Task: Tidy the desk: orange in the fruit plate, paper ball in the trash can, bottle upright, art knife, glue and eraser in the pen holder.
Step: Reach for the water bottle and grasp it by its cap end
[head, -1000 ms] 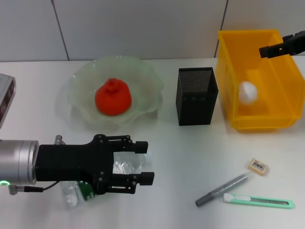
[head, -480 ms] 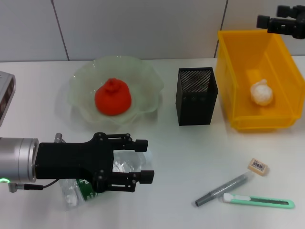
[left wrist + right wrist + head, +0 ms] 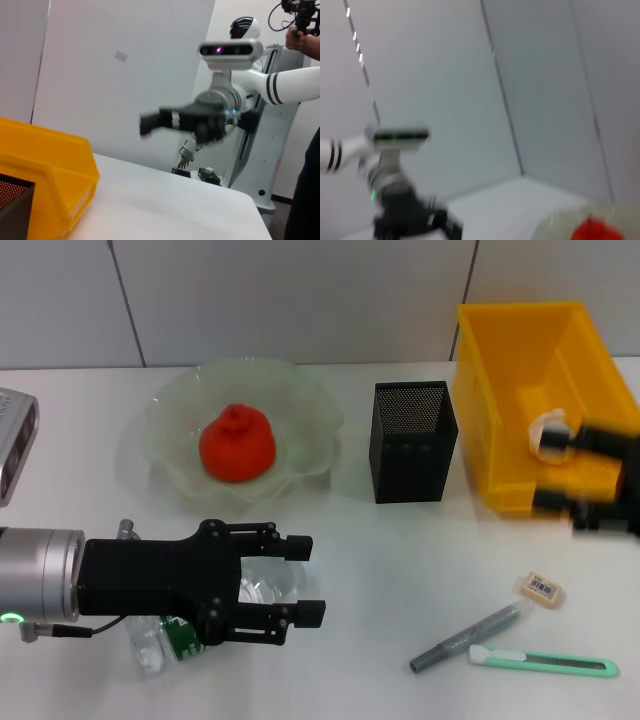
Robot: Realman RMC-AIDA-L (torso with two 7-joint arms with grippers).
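The bottle (image 3: 200, 625) lay on its side on the table below the left gripper (image 3: 304, 581)'s spread fingers. The right gripper (image 3: 590, 475) sat blurred beside the trash can (image 3: 500, 390); it was open.

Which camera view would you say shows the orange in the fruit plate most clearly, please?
The head view: the orange sits whole and unobstructed in the fruit plate. The right wrist view catches only a blurred part at its edge; the left wrist view misses it.

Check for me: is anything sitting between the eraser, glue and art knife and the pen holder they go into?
Nothing visible does. The eraser, glue and art knife lie on bare table in front of the pen holder. The right pincer hangs blurred at the trash can, off to the side of that path.
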